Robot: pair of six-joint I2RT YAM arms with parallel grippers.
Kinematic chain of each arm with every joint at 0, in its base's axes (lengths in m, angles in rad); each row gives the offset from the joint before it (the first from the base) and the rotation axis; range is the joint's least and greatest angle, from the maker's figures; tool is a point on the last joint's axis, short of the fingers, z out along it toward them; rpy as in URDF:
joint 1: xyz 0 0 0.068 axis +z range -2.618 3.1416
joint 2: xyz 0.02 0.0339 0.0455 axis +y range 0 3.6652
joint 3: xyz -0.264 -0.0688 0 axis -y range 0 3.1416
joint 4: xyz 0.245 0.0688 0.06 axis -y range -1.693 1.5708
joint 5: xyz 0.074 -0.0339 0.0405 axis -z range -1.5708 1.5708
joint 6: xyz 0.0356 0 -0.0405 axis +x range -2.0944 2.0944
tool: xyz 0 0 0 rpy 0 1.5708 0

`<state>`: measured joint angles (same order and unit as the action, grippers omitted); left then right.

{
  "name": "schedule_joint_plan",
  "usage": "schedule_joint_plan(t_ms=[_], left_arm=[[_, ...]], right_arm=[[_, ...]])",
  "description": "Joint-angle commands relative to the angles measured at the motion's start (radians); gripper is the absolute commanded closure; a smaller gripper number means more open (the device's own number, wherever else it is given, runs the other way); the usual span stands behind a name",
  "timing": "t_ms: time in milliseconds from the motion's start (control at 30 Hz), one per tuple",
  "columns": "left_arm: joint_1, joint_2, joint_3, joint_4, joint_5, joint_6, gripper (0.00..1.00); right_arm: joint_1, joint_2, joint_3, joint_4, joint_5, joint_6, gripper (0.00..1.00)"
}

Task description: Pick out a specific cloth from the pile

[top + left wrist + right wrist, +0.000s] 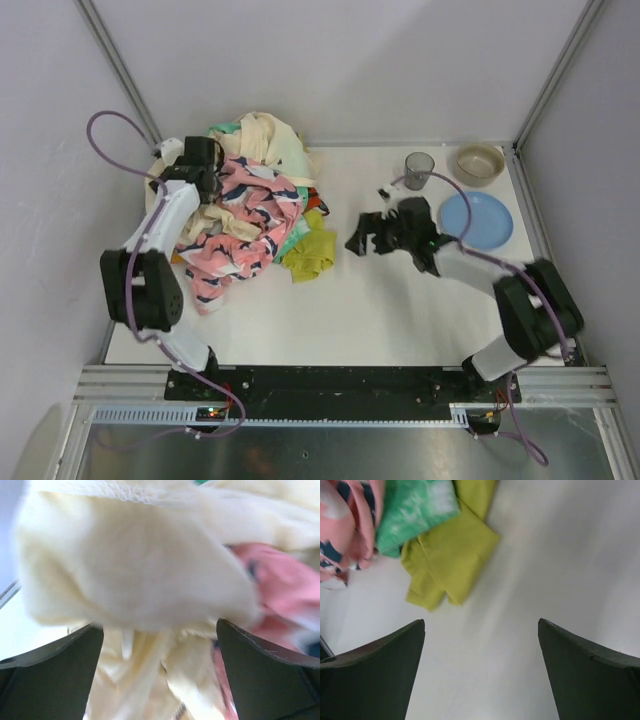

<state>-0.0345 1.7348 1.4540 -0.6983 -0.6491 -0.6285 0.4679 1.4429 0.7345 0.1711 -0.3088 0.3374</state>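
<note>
The mustard yellow-green cloth (310, 250) lies at the right foot of the pile (250, 205), partly under mint green and pink garments. In the right wrist view the cloth (452, 555) lies ahead and to the left, beside mint green fabric (415, 510). My right gripper (367, 235) is open and empty over bare table, just right of the cloth; it also shows in its own view (481, 622). My left gripper (212, 188) is on the pile's left side. In its own view it (160, 630) is open, with pale cream cloth (135, 565) filling the space between and ahead of its fingers.
A grey cup (419, 168), a beige bowl (480, 163) and a blue plate (476, 220) stand at the back right, behind my right arm. Metal frame posts rise at the back corners. White walls close the table on three sides.
</note>
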Motion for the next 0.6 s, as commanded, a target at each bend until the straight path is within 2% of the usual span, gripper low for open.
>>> schedule_joint_plan(t_ms=[0, 133, 267, 433, 500, 567], left_arm=[[-0.118, -0.255, 0.006, 0.014, -0.071, 0.008, 0.00], [-0.225, -0.338, 0.023, 0.013, -0.115, 0.061, 0.00], [-0.322, -0.363, 0.013, 0.014, -0.120, 0.080, 0.00], [-0.387, -0.326, -0.015, 0.016, 0.010, 0.095, 0.00], [-0.405, -0.309, -0.028, 0.017, 0.072, 0.097, 0.00], [-0.427, -0.295, -0.038, 0.017, 0.106, 0.097, 0.00]], right_arm=[[0.060, 0.270, 0.255, 0.030, -0.073, -0.013, 0.01], [0.124, 0.459, 0.451, -0.077, -0.010, -0.074, 0.01], [0.168, 0.544, 0.530, -0.145, 0.035, -0.149, 0.01], [0.199, 0.627, 0.585, -0.223, 0.038, -0.248, 0.01], [0.222, 0.658, 0.600, -0.238, 0.042, -0.299, 0.06], [0.250, 0.678, 0.615, -0.262, 0.043, -0.340, 0.22]])
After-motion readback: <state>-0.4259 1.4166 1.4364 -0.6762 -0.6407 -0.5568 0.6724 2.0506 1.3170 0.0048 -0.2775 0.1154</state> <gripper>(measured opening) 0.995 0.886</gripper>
